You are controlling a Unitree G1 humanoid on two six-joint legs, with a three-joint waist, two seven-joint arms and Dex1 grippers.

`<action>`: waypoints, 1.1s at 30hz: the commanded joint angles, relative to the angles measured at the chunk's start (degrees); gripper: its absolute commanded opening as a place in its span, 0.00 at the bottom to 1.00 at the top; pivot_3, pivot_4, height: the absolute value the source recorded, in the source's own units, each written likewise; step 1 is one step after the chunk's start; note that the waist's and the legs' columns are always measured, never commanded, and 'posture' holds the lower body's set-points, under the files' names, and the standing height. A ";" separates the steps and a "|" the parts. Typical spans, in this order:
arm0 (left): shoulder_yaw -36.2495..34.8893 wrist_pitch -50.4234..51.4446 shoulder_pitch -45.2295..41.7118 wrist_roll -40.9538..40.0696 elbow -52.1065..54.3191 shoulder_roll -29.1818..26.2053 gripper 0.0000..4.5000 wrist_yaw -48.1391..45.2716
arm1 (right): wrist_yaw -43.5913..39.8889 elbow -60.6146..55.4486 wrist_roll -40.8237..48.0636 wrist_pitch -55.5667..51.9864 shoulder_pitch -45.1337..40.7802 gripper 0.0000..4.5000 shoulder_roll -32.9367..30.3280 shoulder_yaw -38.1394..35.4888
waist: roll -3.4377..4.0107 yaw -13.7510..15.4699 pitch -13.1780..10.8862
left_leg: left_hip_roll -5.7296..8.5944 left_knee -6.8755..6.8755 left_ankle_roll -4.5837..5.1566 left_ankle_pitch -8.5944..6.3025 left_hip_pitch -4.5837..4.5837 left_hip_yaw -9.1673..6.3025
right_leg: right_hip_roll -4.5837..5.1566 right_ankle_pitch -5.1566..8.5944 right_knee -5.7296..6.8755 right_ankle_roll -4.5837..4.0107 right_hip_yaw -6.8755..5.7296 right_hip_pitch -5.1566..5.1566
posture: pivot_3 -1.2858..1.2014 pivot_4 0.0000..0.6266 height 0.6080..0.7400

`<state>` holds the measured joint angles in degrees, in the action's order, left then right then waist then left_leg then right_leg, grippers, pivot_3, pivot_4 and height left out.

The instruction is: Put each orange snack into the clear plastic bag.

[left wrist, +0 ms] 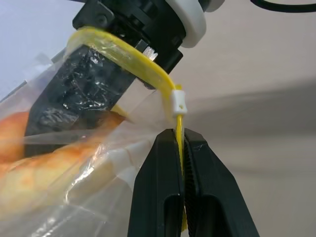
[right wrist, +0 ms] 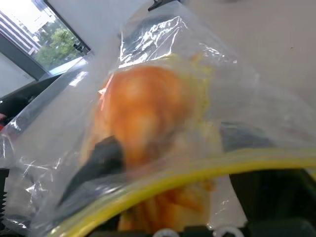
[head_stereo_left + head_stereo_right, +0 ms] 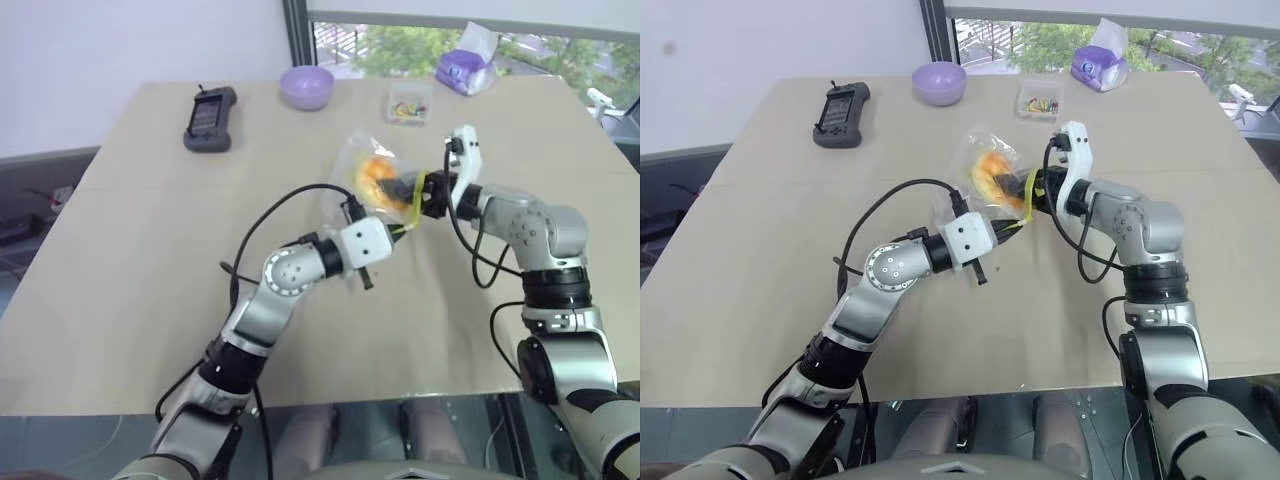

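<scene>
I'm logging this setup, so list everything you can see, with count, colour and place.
orange snack: one, orange-yellow, inside the clear plastic bag, held above the table's middle.
clear plastic bag: one, see-through with a yellow zip strip, between the two end effectors.
bowl: one, lilac, far edge of the table.
handheld controller: one, dark grey, far left of the table.
small clear box: one, coloured bits inside, right of the bowl.
tissue pack: one, purple, far right.
table: one, beige.
left end effector: black, shut on the zip strip.
right end effector: black fingers apart inside the bag's mouth, around the snack.
</scene>
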<state>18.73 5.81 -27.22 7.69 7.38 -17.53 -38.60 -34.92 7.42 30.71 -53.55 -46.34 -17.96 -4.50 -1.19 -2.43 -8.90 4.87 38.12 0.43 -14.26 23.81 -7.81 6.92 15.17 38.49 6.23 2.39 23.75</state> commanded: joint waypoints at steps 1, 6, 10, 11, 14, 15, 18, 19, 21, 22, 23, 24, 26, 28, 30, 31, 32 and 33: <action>-1.84 0.30 -1.50 -1.06 0.09 0.90 0.00 1.67 | -0.94 -3.46 1.28 -0.10 -0.01 0.67 -1.58 -1.08 | 0.00 -0.02 0.00 | 0.00 0.02 0.00 0.00 0.00 0.00 | 0.00 0.00 0.02 0.00 0.01 0.00 | 0.52 0.24 1.00; -2.51 1.07 -2.00 -1.78 -0.28 1.39 0.00 2.36 | 0.08 -2.98 0.78 -1.19 0.11 0.67 -2.92 -0.91 | 0.00 -0.05 0.00 | 0.01 0.04 0.00 0.00 0.00 0.01 | -0.01 0.00 0.03 0.00 0.01 0.00 | 0.52 0.24 1.00; -1.88 1.33 -1.87 -1.77 0.09 1.79 0.00 2.56 | 0.04 -2.69 -1.26 -0.38 1.01 0.67 -3.59 1.45 | 0.00 0.03 0.00 | 0.00 0.04 0.00 0.00 0.00 0.01 | -0.01 0.00 0.04 0.00 0.02 0.00 | 0.52 0.24 1.00; -1.78 1.35 -1.83 -1.78 0.12 1.86 0.00 2.59 | -0.07 -2.64 -0.69 -1.05 0.98 0.67 -3.41 1.09 | 0.00 0.03 0.00 | 0.00 0.04 0.00 0.00 0.00 0.02 | -0.01 0.00 0.04 0.00 0.02 0.00 | 0.52 0.24 1.00; -1.68 1.40 -1.74 -1.81 0.18 2.02 0.00 2.74 | -0.75 -2.89 0.01 -2.02 1.14 0.67 -3.74 0.79 | 0.01 0.02 0.00 | 0.01 0.04 0.00 0.00 0.00 0.02 | 0.00 0.00 0.04 0.00 0.03 0.00 | 0.52 0.24 1.00; -1.70 1.40 -1.71 -1.84 0.20 2.06 0.00 2.76 | -0.83 -2.94 0.20 -2.23 1.16 0.67 -3.81 0.64 | 0.01 0.02 0.00 | 0.00 0.04 0.00 0.00 0.00 0.02 | -0.01 0.00 0.04 0.00 0.03 0.00 | 0.52 0.24 1.00; -2.01 1.77 -1.46 -2.19 0.41 2.44 0.00 3.04 | -1.49 -2.97 -0.28 -2.24 1.58 0.67 -5.05 1.10 | 0.01 0.05 0.00 | 0.00 0.04 0.00 0.00 0.00 0.02 | -0.01 0.00 0.04 0.00 0.03 0.00 | 0.52 0.24 1.00; -2.20 2.03 -1.35 -2.35 0.52 2.58 0.00 3.17 | -2.26 -3.26 -0.51 -2.03 1.97 0.67 -5.86 1.47 | 0.01 0.08 0.00 | 0.00 0.04 0.00 0.00 0.00 0.02 | -0.01 0.00 0.04 0.00 0.03 0.00 | 0.52 0.24 1.00; -3.01 2.98 -1.25 -2.95 0.73 3.00 0.00 3.66 | -4.70 -4.36 -0.49 -1.64 3.10 0.67 -8.35 1.87 | 0.01 0.27 -0.01 | 0.01 0.05 0.00 0.00 0.00 0.02 | 0.00 0.00 0.04 0.00 0.03 0.00 | 0.52 0.24 1.00; -3.58 3.65 -1.33 -3.43 0.75 3.25 0.00 3.98 | -6.61 -5.17 -0.81 -0.90 3.96 0.67 -10.40 2.46 | 0.01 0.37 -0.01 | 0.02 0.05 0.01 0.00 0.01 0.00 | 0.00 0.00 0.03 0.00 0.01 0.00 | 0.52 0.24 1.00; -4.12 4.31 -1.45 -3.88 0.73 3.49 0.00 4.33 | -8.57 -5.92 -1.29 0.06 4.86 0.67 -12.50 3.18 | 0.01 0.39 -0.01 | 0.03 0.07 0.01 -0.01 0.02 -0.01 | 0.01 0.00 0.02 0.00 0.00 -0.01 | 0.52 0.24 1.00; -4.66 4.84 -1.62 -4.19 0.57 3.73 0.00 4.71 | -10.69 -6.64 -1.90 1.24 5.91 0.67 -14.84 3.98 | 0.01 0.42 -0.01 | 0.04 0.07 0.01 -0.01 0.02 0.00 | 0.02 0.00 0.02 0.00 0.01 -0.01 | 0.52 0.24 1.00; -5.68 5.83 -1.97 -4.83 0.14 4.09 0.00 5.52 | -16.64 -8.79 -2.47 4.13 9.24 0.67 -21.17 4.57 | 0.02 0.54 -0.01 | 0.06 0.09 0.02 -0.01 0.02 0.00 | 0.02 0.00 0.02 0.00 0.00 -0.04 | 0.52 0.24 1.00; -6.27 6.55 -2.07 -5.21 0.05 4.35 0.00 5.99 | -19.77 -9.56 -4.41 7.91 11.62 0.67 -25.71 5.38 | 0.02 0.65 -0.02 | 0.08 0.09 0.03 -0.02 0.02 0.00 | 0.02 0.01 -0.02 0.01 -0.03 -0.06 | 0.52 0.24 1.00; -6.53 7.01 -2.12 -5.49 0.08 4.52 0.00 6.18 | -19.83 -8.58 -7.83 12.19 12.74 0.67 -28.20 6.59 | 0.03 0.36 -0.01 | 0.09 0.10 0.03 -0.02 -0.01 0.05 | 0.00 0.01 -0.02 0.01 -0.01 -0.07 | 0.52 0.24 1.00; -6.60 7.21 -2.15 -5.68 0.09 4.59 0.00 6.26 | -19.58 -7.82 -9.54 14.41 13.03 0.67 -28.85 7.13 | 0.03 0.10 -0.01 | 0.09 0.10 0.03 -0.02 -0.03 0.08 | 0.00 0.01 0.00 0.01 0.01 -0.08 | 0.52 0.24 1.00; -6.76 7.61 -2.15 -5.99 0.16 4.84 0.00 6.49 | -18.63 -5.92 -13.97 19.22 13.50 0.67 -29.79 9.47 | 0.04 -0.01 -0.01 | 0.07 0.10 0.03 -0.02 -0.06 0.11 | -0.04 0.00 0.02 0.02 0.04 -0.08 | 0.52 0.24 1.00; -6.86 7.94 -2.18 -6.24 0.15 5.07 0.00 6.67 | -17.83 -4.14 -17.92 23.41 13.76 0.67 -30.33 11.61 | 0.04 -0.01 -0.01 | 0.06 0.10 0.02 -0.02 -0.09 0.15 | -0.06 0.00 0.04 0.02 0.07 -0.07 | 0.52 0.24 1.00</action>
<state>12.76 13.63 -28.37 2.59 6.02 -12.82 -32.63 -53.45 1.63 18.93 -38.09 -32.83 -47.17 4.10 -1.15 -2.45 -8.91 4.92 38.22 0.45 -14.28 23.70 -7.66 6.85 15.17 38.55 6.25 2.46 23.67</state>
